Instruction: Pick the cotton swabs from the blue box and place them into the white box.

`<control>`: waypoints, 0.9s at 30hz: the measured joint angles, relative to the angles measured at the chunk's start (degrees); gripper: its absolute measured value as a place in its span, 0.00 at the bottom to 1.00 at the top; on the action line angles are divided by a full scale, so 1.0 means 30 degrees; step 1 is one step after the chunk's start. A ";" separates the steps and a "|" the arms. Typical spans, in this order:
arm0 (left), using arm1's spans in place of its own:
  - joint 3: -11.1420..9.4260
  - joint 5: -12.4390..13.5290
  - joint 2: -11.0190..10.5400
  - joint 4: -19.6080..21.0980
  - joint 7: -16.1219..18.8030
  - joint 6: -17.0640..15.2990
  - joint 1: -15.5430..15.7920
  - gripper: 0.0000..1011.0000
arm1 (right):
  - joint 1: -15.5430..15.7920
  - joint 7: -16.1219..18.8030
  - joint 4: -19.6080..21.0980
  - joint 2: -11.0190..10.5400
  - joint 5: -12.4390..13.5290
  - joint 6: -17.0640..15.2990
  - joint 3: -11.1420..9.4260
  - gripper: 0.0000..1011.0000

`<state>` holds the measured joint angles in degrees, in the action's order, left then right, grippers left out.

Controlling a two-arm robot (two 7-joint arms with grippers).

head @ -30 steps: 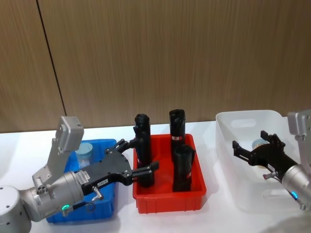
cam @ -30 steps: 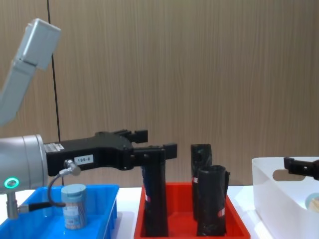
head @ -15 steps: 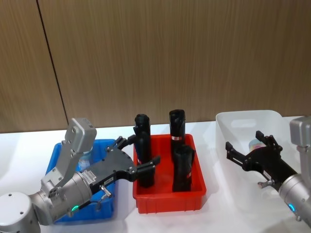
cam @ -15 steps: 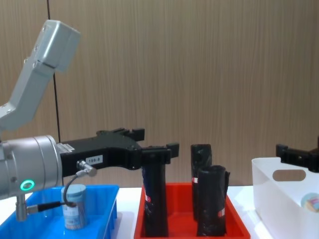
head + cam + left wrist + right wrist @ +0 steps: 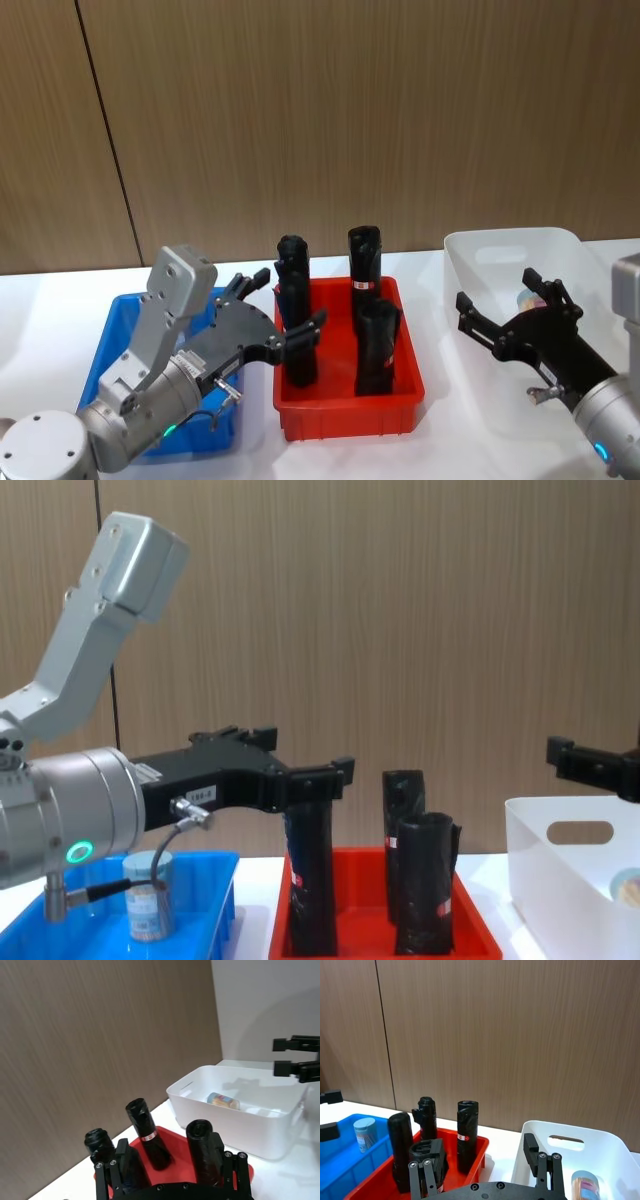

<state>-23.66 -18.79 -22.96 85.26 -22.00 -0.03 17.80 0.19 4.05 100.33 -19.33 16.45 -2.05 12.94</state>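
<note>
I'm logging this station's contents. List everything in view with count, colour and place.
cotton swabs: 2 jars, clear with blue-grey lids; one upright in the blue box, one lying in the white box
blue box: 1, bright blue, robot's left on the table
red tray: 1, red, middle
black rolls: 4, black, standing in the red tray
white box: 1, white, robot's right
table: 1, white
wall: wood-brown panels, behind
left tool: black, open, over the blue box and red tray edge
right tool: black, open, above the white box
</note>
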 joint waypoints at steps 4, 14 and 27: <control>-0.0108 0.0333 0.0048 0.0364 0.0973 -0.0033 -0.0203 0.99 | 0.0174 -0.0081 0.0241 0.0006 -0.0003 0.0035 -0.0001 0.99; -0.0385 0.1172 0.0178 0.1270 0.3414 -0.0130 -0.0683 0.99 | 0.0217 -0.0094 0.0302 -0.0001 -0.0003 0.0046 -0.0001 0.99; -0.0727 0.2221 0.0331 0.2395 0.6461 -0.0243 -0.1286 0.99 | 0.0217 -0.0090 0.0302 -0.0001 -0.0001 0.0046 0.0000 0.99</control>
<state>-25.84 -12.12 -21.96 92.44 -2.62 -0.75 13.95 0.84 3.78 101.23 -19.33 16.45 -1.91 12.94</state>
